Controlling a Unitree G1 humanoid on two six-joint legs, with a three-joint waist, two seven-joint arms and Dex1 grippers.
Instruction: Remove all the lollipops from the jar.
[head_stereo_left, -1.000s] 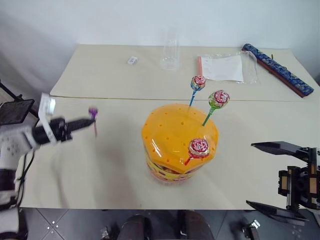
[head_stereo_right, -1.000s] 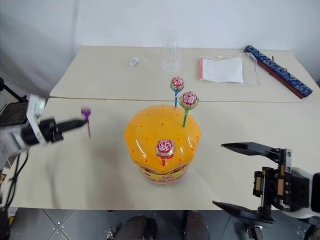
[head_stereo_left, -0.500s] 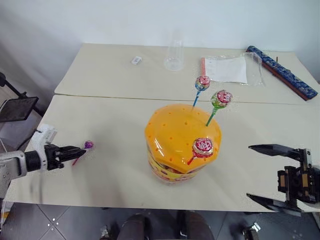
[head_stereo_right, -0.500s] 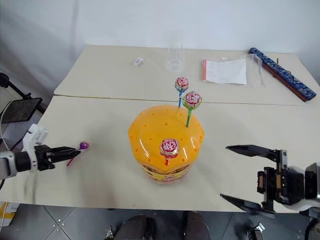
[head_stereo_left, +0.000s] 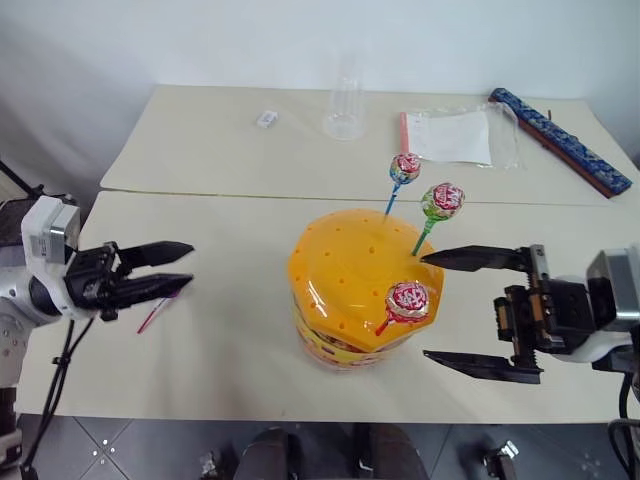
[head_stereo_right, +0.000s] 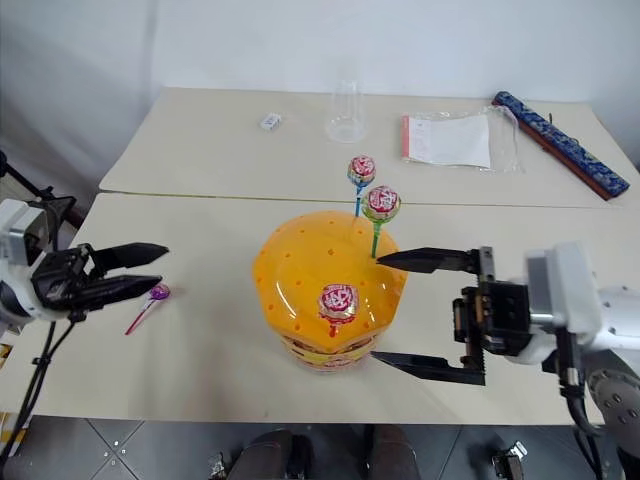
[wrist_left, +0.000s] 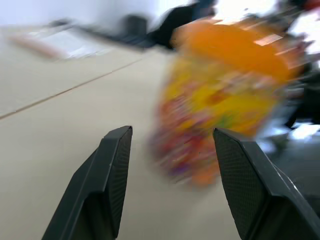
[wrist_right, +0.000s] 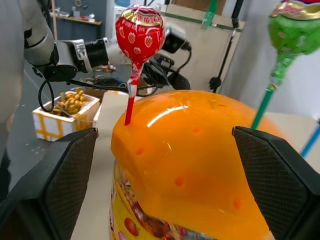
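right gripper fingers spread wide beside squat orange-lidded jar; left gripper fingers parted, empty. advice: pinch red-stick lollipop low, lift straight.

bare lab-like room: two plain beige tables, white wall, grey tiled floor

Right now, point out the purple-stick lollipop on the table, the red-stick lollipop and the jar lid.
purple-stick lollipop (head_stereo_right: 158, 292), right eye view, on its wrapped head.
red-stick lollipop (head_stereo_left: 407, 297), left eye view, on its wrapped head.
jar lid (head_stereo_left: 340, 260), left eye view, on the bare orange dome.
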